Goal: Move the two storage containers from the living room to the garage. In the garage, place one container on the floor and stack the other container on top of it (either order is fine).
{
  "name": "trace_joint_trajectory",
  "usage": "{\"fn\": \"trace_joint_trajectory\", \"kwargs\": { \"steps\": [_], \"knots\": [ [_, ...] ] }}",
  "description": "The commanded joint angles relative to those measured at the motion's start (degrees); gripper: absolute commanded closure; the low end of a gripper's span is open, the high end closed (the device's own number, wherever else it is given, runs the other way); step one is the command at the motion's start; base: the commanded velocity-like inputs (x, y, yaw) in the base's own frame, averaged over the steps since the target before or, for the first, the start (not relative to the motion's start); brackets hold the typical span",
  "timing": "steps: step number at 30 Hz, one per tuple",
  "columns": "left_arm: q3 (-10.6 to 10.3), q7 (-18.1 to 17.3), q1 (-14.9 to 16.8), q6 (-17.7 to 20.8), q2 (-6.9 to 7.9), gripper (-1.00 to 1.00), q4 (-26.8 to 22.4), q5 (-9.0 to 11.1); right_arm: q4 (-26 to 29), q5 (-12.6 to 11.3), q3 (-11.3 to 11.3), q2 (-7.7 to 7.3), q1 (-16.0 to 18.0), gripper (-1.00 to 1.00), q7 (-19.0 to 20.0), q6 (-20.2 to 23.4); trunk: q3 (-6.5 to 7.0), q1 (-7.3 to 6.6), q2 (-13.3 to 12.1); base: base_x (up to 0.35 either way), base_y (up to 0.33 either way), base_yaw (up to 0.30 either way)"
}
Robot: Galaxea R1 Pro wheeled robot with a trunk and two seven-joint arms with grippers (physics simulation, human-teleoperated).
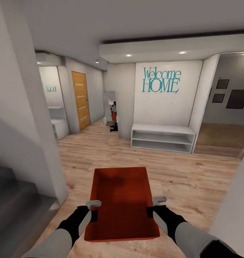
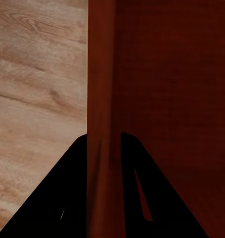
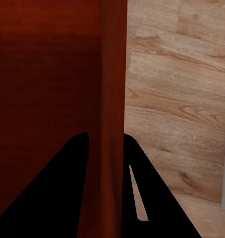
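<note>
Orange-red storage container (image 1: 122, 204) is carried between both arms over wood plank floor (image 1: 193, 179), left gripper (image 1: 94, 209) and right gripper (image 1: 154, 206) each clamped on a side wall, with a white bench (image 1: 163, 138) beyond them under teal lettering "Welcome HOME" (image 1: 161, 80).

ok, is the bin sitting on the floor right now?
No: the storage container is held above the wood floor, the left gripper and right gripper each clamping a side wall.
</note>
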State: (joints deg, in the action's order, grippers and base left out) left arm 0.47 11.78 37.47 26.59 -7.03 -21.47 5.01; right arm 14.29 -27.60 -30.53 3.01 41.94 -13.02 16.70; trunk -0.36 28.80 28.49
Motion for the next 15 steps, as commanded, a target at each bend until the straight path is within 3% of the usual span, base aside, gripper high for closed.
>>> {"fn": "trace_joint_trajectory", "kwargs": {
  "steps": [1,15],
  "knots": [
    [-0.4,0.9,0.0,0.5,1.41,1.00,0.8,-0.9,0.3,-0.4,-0.9,-0.05,0.1,1.00,-0.3,-1.7,-0.03,0.05,0.0,0.323,0.000,0.000],
    [-0.4,0.9,0.0,0.5,1.41,1.00,0.8,-0.9,0.3,-0.4,-0.9,-0.10,0.1,1.00,-0.3,-1.7,-0.03,0.05,0.0,0.322,0.000,0.000]
  ]
}}
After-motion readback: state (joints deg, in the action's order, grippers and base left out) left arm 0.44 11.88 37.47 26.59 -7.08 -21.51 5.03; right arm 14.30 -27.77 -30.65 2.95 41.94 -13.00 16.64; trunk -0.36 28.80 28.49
